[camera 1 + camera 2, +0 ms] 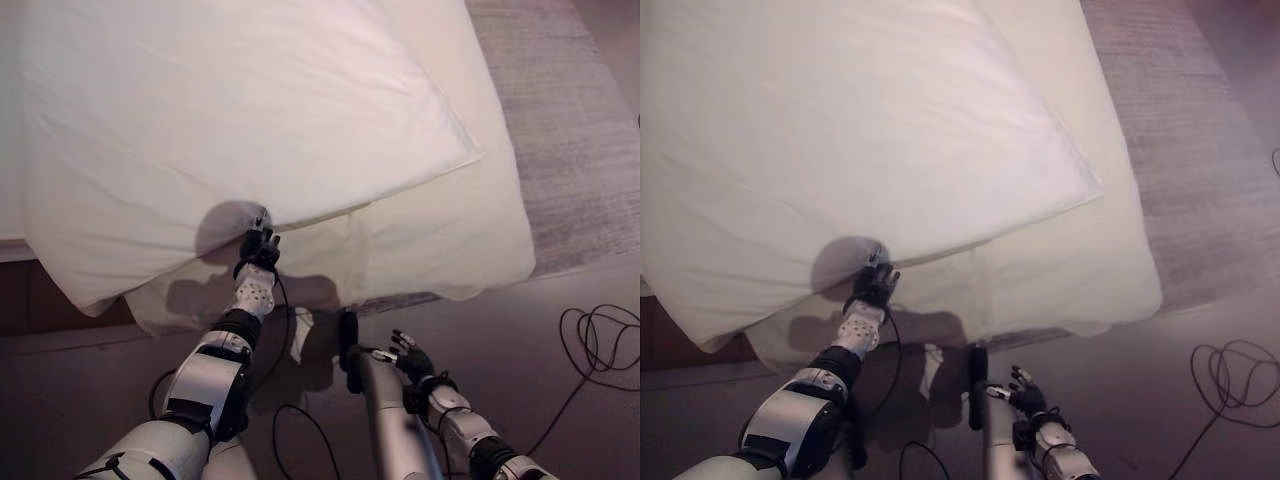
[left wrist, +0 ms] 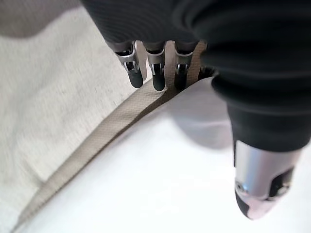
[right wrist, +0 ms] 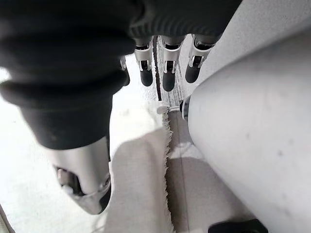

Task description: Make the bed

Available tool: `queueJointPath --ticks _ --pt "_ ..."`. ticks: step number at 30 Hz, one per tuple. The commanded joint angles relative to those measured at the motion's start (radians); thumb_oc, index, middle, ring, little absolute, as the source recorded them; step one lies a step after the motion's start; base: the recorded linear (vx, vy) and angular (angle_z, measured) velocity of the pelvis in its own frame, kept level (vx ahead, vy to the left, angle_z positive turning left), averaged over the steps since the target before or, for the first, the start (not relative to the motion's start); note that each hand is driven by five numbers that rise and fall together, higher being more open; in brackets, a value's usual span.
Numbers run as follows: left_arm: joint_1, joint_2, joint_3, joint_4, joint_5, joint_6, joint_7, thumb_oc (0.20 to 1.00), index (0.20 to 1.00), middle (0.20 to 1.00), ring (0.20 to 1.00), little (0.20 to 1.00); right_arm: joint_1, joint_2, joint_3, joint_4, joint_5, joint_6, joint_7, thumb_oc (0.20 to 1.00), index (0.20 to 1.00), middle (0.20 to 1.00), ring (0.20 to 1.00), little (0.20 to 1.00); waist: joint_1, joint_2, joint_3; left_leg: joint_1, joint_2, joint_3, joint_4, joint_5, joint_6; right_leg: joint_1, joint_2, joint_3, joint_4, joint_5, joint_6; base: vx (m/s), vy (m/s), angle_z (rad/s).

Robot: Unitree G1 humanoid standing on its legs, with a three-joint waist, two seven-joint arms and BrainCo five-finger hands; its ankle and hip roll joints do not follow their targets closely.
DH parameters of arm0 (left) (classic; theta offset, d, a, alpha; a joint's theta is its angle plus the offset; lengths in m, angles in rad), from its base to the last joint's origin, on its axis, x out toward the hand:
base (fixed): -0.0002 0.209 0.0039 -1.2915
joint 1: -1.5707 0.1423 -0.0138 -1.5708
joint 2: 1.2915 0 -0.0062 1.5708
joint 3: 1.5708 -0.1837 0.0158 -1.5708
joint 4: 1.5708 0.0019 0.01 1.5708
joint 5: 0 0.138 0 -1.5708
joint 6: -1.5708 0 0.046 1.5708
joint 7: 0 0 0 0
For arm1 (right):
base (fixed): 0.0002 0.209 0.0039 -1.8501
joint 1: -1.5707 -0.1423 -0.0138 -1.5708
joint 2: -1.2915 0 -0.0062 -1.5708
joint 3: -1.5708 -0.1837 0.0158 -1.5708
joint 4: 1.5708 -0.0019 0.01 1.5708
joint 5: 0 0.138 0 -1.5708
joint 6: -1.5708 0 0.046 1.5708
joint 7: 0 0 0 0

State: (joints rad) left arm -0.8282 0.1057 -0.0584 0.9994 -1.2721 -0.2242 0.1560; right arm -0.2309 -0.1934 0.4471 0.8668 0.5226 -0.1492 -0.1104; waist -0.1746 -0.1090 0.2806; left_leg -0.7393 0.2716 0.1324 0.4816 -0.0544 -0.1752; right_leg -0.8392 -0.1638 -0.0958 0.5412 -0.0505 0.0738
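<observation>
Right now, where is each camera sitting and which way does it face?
Left eye, right eye: on the head, facing down at the white rumpled duvet; both share the left hand at its edge and the right hand low.
Left wrist: along its straight fingers at the duvet's edge.
Right wrist: along its hand toward the floor.

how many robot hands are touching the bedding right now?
1. The left hand is at the lower edge of the white duvet, fingertips at its hem. The right hand hangs low over the floor, off the bed.
</observation>
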Motion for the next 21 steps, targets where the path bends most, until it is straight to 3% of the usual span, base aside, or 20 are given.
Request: queueJointPath --ticks 1,3,5,6,8,21 --pt "-0.092 0.012 0.009 -0.069 -0.001 -0.052 -0.023 1.000 1.000 1.000 1.000 1.000 0.034 0.005 0.003 -0.043 0.010 -0.040 -0.016 1.000 1.000 1.000 1.000 1.000 -0.006 0.040 -0.028 -0.072 -0.043 0.017 0.040 -0.028 0.079 0.031 0.045 -0.063 -0.071 0.002 0.020 0.01 -0.014 0.06" --pt "-0.095 0.006 0.006 -0.082 -0.010 -0.058 -0.022 1.000 1.000 1.000 1.000 1.000 0.033 0.007 0.003 -0.042 0.012 -0.043 -0.019 1.000 1.000 1.000 1.000 1.000 -0.005 0.041 -0.027 -0.072 -0.043 0.016 0.041 -0.028 0.079 0.031 0.045 -0.064 -0.069 0.002 0.019 0.00 -0.005 0.02" --pt "-0.092 0.002 0.003 -0.102 -0.013 -0.063 -0.027 0.818 0.818 0.818 0.818 0.818 0.035 0.011 0.003 -0.043 0.011 -0.044 -0.021 1.000 1.000 1.000 1.000 1.000 -0.005 0.040 -0.026 -0.072 -0.043 0.015 0.039 -0.027 0.080 0.033 0.045 -0.066 -0.071 0.002 0.018 0.00 0.000 0.00" --pt "-0.087 0.002 0.005 -0.115 -0.015 -0.072 -0.032 0.379 0.379 0.379 0.379 0.379 0.035 0.012 0.003 -0.041 0.011 -0.047 -0.023 1.000 1.000 1.000 1.000 1.000 -0.003 0.040 -0.025 -0.071 -0.043 0.014 0.038 -0.027 0.080 0.034 0.046 -0.066 -0.073 0.003 0.017 0.00 0.000 0.00" --pt "-0.086 0.001 0.005 -0.119 -0.016 -0.073 -0.032 0.200 0.200 0.200 0.200 0.200 0.034 0.014 0.004 -0.040 0.012 -0.048 -0.024 1.000 1.000 1.000 1.000 1.000 -0.002 0.041 -0.024 -0.070 -0.044 0.014 0.038 -0.027 0.081 0.035 0.047 -0.065 -0.074 0.003 0.017 0.00 0.000 0.00" --pt "-0.086 -0.007 -0.014 -0.177 -0.036 -0.095 -0.056 0.200 0.200 0.200 0.200 0.200 0.019 0.023 0.022 -0.069 0.026 -0.059 -0.027 1.000 1.000 1.000 1.000 1.000 0.005 0.041 -0.016 -0.057 -0.047 0.015 0.022 -0.019 0.083 0.050 0.048 -0.061 -0.093 0.013 0.019 0.00 0.000 0.00"
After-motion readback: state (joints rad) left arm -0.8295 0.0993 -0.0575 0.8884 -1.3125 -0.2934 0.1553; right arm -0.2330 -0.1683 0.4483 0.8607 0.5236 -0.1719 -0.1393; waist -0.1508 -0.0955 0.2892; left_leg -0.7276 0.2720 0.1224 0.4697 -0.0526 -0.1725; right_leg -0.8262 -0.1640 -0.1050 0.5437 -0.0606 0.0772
